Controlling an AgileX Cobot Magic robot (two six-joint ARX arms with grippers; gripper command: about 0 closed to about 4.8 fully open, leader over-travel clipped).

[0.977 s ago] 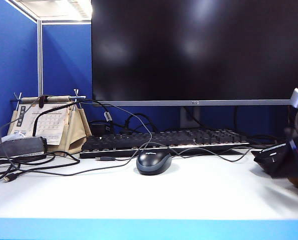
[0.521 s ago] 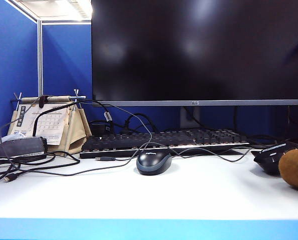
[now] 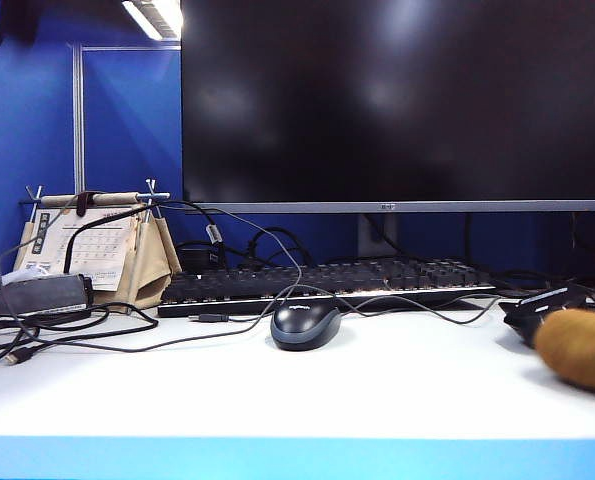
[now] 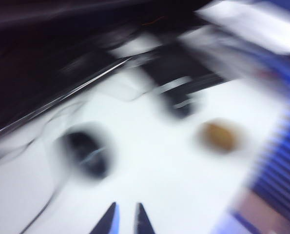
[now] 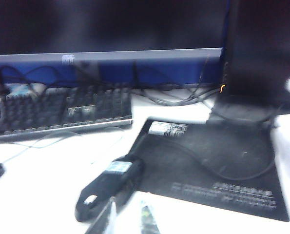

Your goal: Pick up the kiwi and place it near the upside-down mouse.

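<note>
The left hand [image 4: 124, 220] is seen in the blurred left wrist view, where its two dark fingertips are held slightly apart with nothing between them, above bare white tabletop [image 4: 149, 180]. Beyond the fingertips the smooth dark mouse [image 4: 86, 153] is seen to one side, and farther off the upside-down mouse [image 4: 181, 100] and the kiwi [image 4: 219, 135] are made out as blurred shapes near each other, with a strip of tabletop between them.

The right hand [image 5: 126, 220] is shown at the edge of the right wrist view as two pale, blurred fingertips with a gap between them and nothing held; how far they stand apart cannot be told. Just beyond them a black, glossy wired device [image 5: 110, 185] is lying partly on a black mouse pad [image 5: 222, 165]. A keyboard [image 5: 57, 109] and the lower bezel of a monitor [image 5: 106, 56] are seen behind.

In the exterior view the right hand is not seen, and the left hand or arm shows only as a dark blur in the top left corner. The kiwi [image 3: 577, 348] is resting on the tabletop [image 3: 297, 390] at the far right, cut by the frame edge, just in front of the upside-down mouse [image 3: 539, 308], which it partly covers. The smooth dark mouse [image 3: 305, 325] is placed at the middle, before the keyboard [image 3: 327, 282] and monitor [image 3: 392, 100]. A desk calendar [image 3: 97, 245] and tangled cables [image 3: 67, 335] are found at the left.
</note>
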